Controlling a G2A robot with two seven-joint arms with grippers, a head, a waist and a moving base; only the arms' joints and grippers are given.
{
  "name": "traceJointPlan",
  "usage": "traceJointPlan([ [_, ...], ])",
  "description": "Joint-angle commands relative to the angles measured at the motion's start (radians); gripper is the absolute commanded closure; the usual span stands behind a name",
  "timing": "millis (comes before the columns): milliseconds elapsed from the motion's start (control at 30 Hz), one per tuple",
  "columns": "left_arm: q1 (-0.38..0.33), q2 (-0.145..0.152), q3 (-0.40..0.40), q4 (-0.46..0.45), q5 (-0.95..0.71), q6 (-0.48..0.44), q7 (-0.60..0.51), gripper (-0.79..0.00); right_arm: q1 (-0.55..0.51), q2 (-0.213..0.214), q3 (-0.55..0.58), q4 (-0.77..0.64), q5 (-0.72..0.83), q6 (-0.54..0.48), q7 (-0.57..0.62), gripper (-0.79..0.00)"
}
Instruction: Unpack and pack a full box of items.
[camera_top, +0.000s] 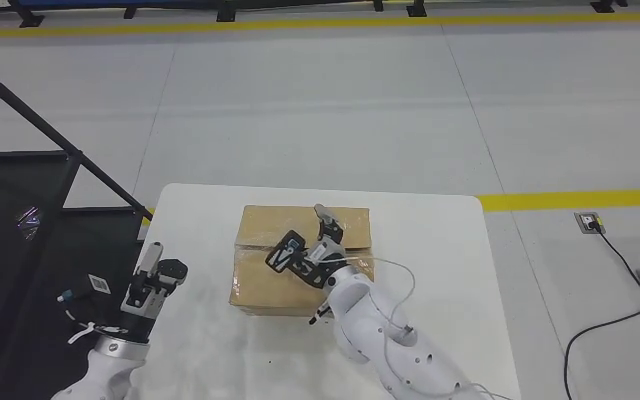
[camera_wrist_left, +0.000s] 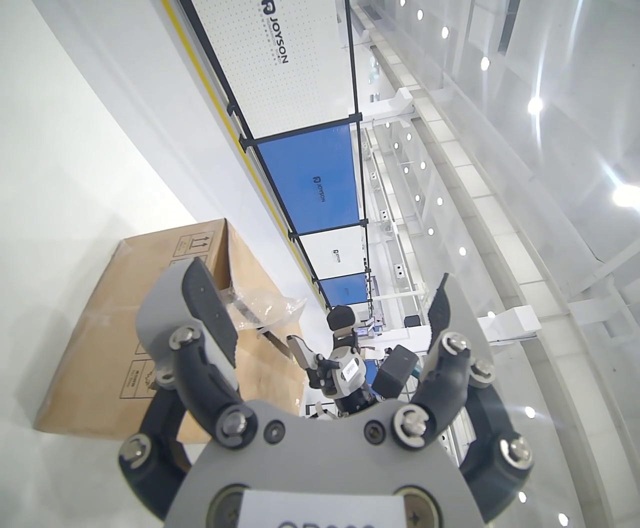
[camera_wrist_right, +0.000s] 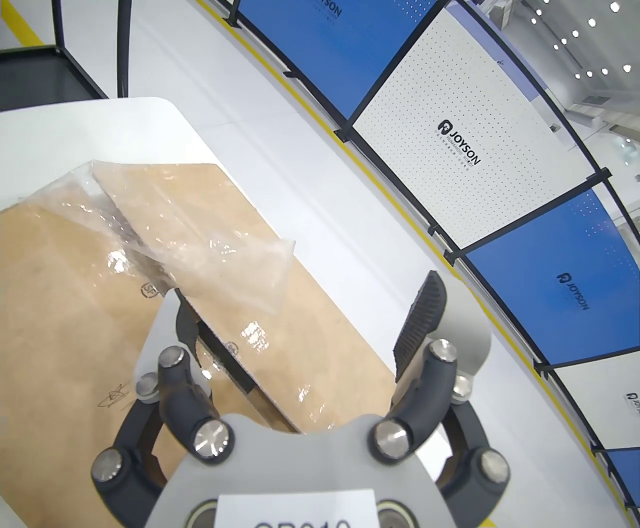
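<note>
Your right gripper (camera_wrist_right: 302, 300) is spread wide with one finger at the parted, clear-taped top seam of the brown cardboard box (camera_top: 262, 226) mid-table, so lever that flap up slowly, left gripper (camera_wrist_left: 320, 280) hanging open alongside.

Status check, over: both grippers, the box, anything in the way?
Left gripper open, empty, off to the side of the brown cardboard box. Right gripper open, one finger at the top-flap seam. Loose clear tape bunched over the seam.
</note>
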Motion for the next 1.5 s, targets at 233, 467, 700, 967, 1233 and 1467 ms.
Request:
traceJointPlan([
  [233,0.004,-0.001,0.009,0.003,0.005,0.0,0.0,-0.785,-0.021,-0.02,-0.025,-0.013,-0.11,0.067,0.058,-0.785],
  [467,0.006,-0.002,0.017,0.013,0.007,0.001,-0.001,-0.785,-0.034,-0.019,-0.023,-0.013,-0.125,0.071,0.03,-0.785],
  [700,0.001,-0.003,0.024,0.014,0.011,0.005,-0.001,-0.785,-0.063,-0.044,-0.07,0.003,-0.154,0.111,-0.011,-0.785],
  [967,0.002,-0.003,0.024,0.018,0.009,0.006,-0.003,-0.785,-0.017,-0.112,-0.16,0.125,-0.203,0.244,0.02,-0.785],
  [1233,0.002,-0.003,0.019,0.019,0.002,0.003,-0.009,-0.785,0.027,-0.171,-0.186,0.226,-0.207,0.31,0.033,-0.785],
  [1467,0.006,-0.003,0.009,0.027,-0.01,-0.003,-0.012,-0.785,0.054,-0.212,-0.184,0.294,-0.245,0.358,0.068,-0.785],
])
